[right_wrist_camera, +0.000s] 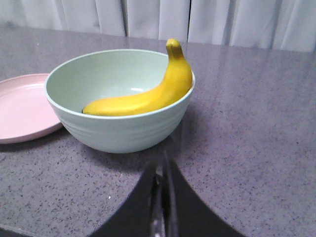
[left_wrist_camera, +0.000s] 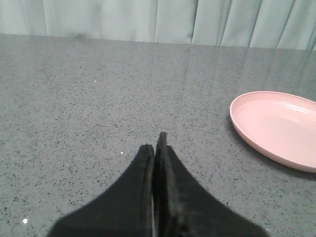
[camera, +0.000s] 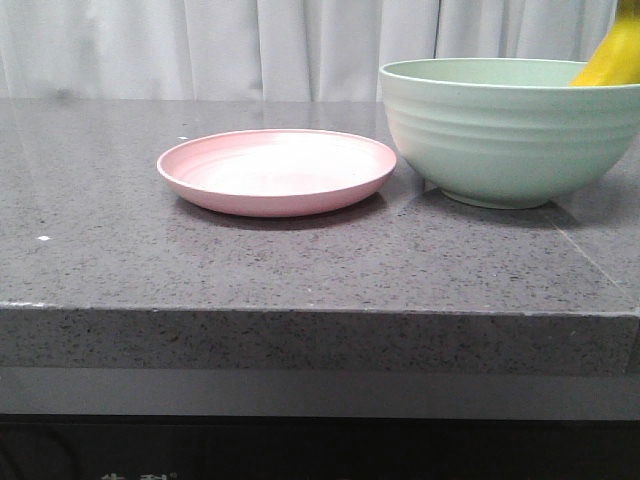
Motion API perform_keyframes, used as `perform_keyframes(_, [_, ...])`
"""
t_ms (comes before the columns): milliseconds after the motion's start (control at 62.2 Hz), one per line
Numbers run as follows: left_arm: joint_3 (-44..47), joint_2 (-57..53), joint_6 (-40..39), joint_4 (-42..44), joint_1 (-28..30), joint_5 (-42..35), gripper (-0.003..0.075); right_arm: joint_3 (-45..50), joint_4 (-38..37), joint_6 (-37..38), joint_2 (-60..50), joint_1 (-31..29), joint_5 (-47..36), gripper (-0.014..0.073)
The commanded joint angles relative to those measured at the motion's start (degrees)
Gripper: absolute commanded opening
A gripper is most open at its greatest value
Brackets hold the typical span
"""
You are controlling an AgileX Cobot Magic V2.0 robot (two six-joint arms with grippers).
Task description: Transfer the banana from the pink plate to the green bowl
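Observation:
The yellow banana (right_wrist_camera: 148, 98) lies inside the mint-green bowl (right_wrist_camera: 123, 131), its stem end leaning on the rim; in the front view only that end (camera: 612, 55) shows above the bowl (camera: 500, 135). The pink plate (camera: 277, 170) stands empty left of the bowl; it also shows in the left wrist view (left_wrist_camera: 276, 128) and the right wrist view (right_wrist_camera: 22, 108). My left gripper (left_wrist_camera: 155, 140) is shut and empty above bare table, apart from the plate. My right gripper (right_wrist_camera: 162, 165) is shut and empty, high over the table just short of the bowl.
The grey speckled stone table (camera: 300, 260) has its front edge near the camera. A pale curtain (camera: 250, 45) hangs behind the table. Neither arm shows in the front view.

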Motion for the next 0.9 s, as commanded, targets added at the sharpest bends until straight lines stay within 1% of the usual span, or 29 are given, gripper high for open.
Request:
perform_keyframes(0, [-1.25, -1.07, -0.53, -0.30, 0.15, -5.26, -0.0018, -1.25, 0.28, -0.61, -1.06, -0.33, -5.53, -0.0057])
perform_keyframes(611, [-0.89, -1.20, -0.53, -0.30, 0.15, -5.26, -0.0018, -1.25, 0.28, -0.61, -1.11, -0.33, -5.35, -0.0057])
perform_keyframes(643, [-0.74, -1.28, -0.53, -1.24, 0.15, -5.26, -0.0018, -1.25, 0.28, -0.61, -1.11, -0.33, -5.35, -0.0057])
perform_keyframes(675, [-0.42, -1.43, 0.77, -2.90, 0.23, -5.26, -0.0018, -1.25, 0.28, -0.61, -1.11, -0.33, -5.35, -0.0057])
perform_keyframes(724, [0.38, -2.21, 5.76, -7.05, 0.67, -5.26, -0.0018, -1.25, 0.28, -0.61, -1.11, -0.33, -5.35, -0.0057])
perform_keyframes(740, [1.06, -2.72, 9.47, -9.92, 0.83, -5.26, -0.0018, -1.25, 0.28, -0.61, -1.11, -0.33, -5.35, -0.0057])
perform_keyframes(788, [2.67, -4.55, 15.88, -15.14, 1.92, -5.37, -0.0018, -1.25, 0.28, -0.61, -1.11, -0.33, -5.35, -0.0057])
perform_keyframes(820, [4.11, -5.85, 17.48, -16.56, 2.69, -5.56, -0.0018, -1.25, 0.28, -0.61, -1.11, -0.33, -5.35, -0.0057])
perform_keyframes(884, [7.32, -8.30, 17.58, -16.57, 4.07, -6.49, -0.0018, -1.25, 0.28, -0.61, -1.11, -0.33, -5.35, -0.0057])
